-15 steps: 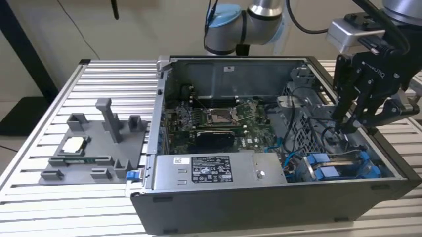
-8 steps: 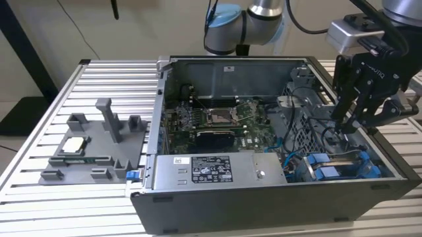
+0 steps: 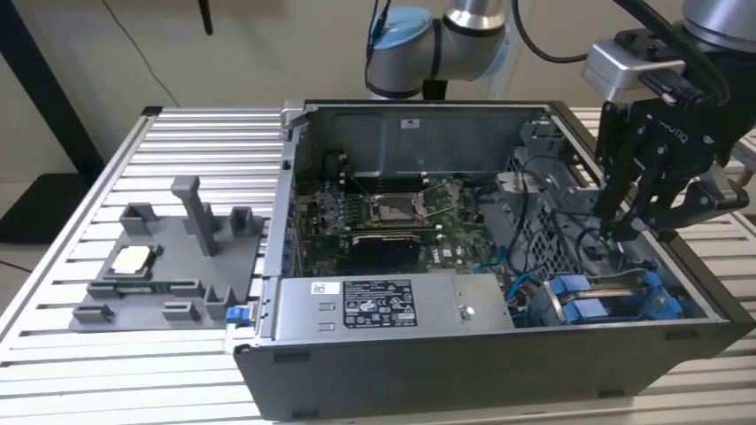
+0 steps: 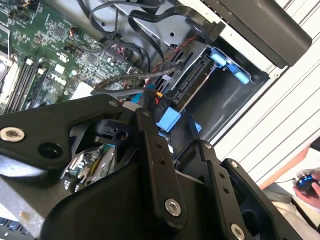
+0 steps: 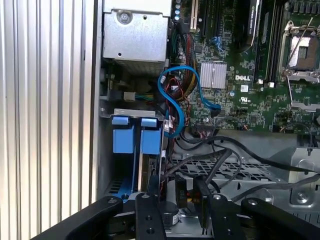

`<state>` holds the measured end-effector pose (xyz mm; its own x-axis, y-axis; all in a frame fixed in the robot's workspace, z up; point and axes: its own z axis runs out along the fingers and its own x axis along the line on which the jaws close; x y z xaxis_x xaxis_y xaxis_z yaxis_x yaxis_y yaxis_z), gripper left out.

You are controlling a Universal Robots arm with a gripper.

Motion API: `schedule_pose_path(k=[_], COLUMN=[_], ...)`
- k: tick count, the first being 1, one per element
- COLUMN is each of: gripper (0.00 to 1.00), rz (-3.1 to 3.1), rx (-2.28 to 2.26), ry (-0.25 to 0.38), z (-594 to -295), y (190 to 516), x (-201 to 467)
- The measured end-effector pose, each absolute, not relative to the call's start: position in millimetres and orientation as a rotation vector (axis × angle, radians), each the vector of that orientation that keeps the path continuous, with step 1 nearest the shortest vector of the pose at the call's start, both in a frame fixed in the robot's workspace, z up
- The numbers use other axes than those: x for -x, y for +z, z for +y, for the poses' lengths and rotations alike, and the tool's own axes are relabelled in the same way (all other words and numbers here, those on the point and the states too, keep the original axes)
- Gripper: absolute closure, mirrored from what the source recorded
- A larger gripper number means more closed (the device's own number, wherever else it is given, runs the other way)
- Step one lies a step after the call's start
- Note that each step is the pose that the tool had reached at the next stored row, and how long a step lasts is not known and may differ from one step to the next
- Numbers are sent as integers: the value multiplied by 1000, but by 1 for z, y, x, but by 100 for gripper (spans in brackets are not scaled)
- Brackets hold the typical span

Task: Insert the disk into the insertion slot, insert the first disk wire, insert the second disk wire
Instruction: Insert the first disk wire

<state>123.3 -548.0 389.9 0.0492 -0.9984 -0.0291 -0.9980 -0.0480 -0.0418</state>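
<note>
Reference: the flat green mainboard (image 3: 390,217), dotted with black and silver components.
- Boxy sheet-metal computer case (image 3: 473,376) around it: dark grey.
- Rectangular power-supply box (image 3: 378,305) beside it: silver, with a black-and-white label.
- Plastic-framed disk (image 3: 579,310) near its edge: bright blue carrier.
- Rectangular metal insertion slot (image 4: 225,107): dark grey.
- Thin looped data cable (image 5: 179,68) over its edge: blue.
- Slatted aluminium desk (image 3: 189,133): silver, with parallel ribs.
- Moulded plastic fixture tray (image 3: 177,274): matte grey.
- Metal pincer (image 3: 621,232): black.
</note>
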Motion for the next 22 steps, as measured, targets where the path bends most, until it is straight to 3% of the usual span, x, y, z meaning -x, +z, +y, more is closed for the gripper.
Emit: schedule_pose_path(k=[8,11,12,16,22], gripper=[59,62,68,68,68], rz=[2132,2132,2132,2132,2110], rx=[2238,2238,2238,2238,2213], ry=[-12,-12,-12,-11,36], z=[-548,-548,-548,-548,-548], y=[390,390,390,389,387], x=[-123,-123,-123,-123,-123])
